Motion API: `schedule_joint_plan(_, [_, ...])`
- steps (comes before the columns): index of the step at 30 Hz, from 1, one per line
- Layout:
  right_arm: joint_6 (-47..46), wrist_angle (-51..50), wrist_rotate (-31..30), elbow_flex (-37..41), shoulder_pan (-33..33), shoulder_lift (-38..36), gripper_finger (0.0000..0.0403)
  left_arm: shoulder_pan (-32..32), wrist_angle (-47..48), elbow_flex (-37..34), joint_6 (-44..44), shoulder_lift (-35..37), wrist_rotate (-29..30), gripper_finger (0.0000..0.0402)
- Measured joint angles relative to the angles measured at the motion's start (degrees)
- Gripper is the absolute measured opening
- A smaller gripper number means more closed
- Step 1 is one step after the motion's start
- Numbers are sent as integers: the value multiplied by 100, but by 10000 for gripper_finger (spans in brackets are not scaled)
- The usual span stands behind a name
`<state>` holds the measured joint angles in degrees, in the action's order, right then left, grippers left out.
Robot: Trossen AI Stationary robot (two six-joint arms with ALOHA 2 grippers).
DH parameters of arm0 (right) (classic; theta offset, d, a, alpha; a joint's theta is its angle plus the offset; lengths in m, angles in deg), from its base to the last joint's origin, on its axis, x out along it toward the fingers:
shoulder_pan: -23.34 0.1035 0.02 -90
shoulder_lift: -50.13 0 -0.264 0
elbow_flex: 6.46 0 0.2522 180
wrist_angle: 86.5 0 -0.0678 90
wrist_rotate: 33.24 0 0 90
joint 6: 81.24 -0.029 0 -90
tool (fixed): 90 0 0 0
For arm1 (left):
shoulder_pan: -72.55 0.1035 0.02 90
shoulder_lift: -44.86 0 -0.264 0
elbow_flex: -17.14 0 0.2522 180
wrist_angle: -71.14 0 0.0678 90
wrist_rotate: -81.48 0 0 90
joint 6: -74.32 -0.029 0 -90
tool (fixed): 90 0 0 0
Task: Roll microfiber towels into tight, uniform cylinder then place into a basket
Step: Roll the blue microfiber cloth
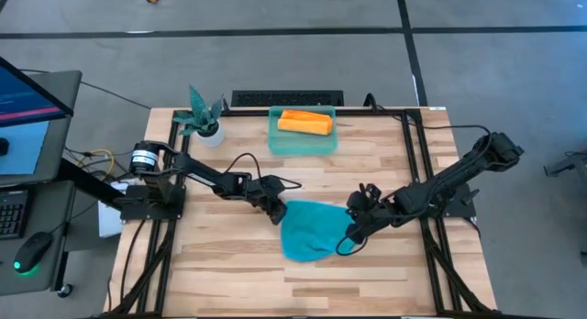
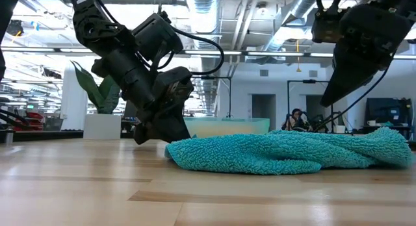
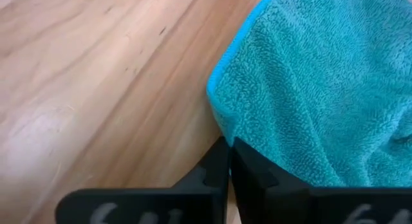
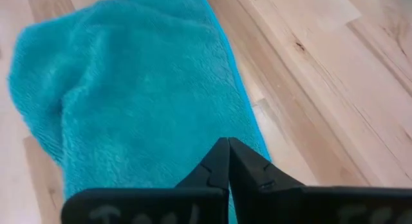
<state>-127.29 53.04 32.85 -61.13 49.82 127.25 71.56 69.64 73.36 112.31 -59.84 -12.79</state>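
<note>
1. Microfiber towels: the teal towel (image 1: 310,229) lies rumpled at lower centre of the high view; the orange towel (image 1: 304,123), already rolled, sits in the basket (image 1: 274,141) at upper centre.
2. Left gripper (image 1: 275,212): at the teal towel's upper-left corner, jaws pressed together. The left wrist view shows the piped edge at the fingertips (image 3: 219,161); whether cloth is pinched between them cannot be told.
3. Right gripper (image 1: 353,229): at the towel's right edge, jaws nearly closed above the cloth; its wrist view shows no cloth caught.
4. Step in hand, judged: the left gripper taking hold of the upper-left corner to adjust the cloth before rolling. Done well, the grip would catch only the hem, pull evenly, and keep the cloth low so the folds come out without bunching.
5. Edges: the towel lies well inside the table (image 1: 229,264); its lower edge is nearer the table's bottom edge than its upper edge is to the basket.
6. Open room: bare wood lies between towel and basket, and to lower left and lower right. The potted plant (image 1: 204,117) at upper left stands well apart.
</note>
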Motion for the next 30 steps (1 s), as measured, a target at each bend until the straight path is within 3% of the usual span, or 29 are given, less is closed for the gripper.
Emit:
schedule_joint_plan(9, [257, 227, -238, -14, -79, 0, 45, 8, -42, -3, -364, 59, 12, 2])
schedule_joint_plan(14, [302, -100, -298, -322, -348, -156, 50, -16, 514, -2, -525, 412, 109, 1])
schedule_joint_plan(20, [266, -190, -1246, -457, -179, -591, 47, -211, 1255, 2, -606, 915, 882, 0])
schedule_joint_plan(26, [-1062, -1207, -1875, -388, 285, -658, 43, -355, 1913, 7, -571, 1323, 1424, 0])
schedule_joint_plan(30, [-2142, -1721, -1919, -26, 268, -654, 43, -382, 2060, 11, -461, 1401, 1571, 0])
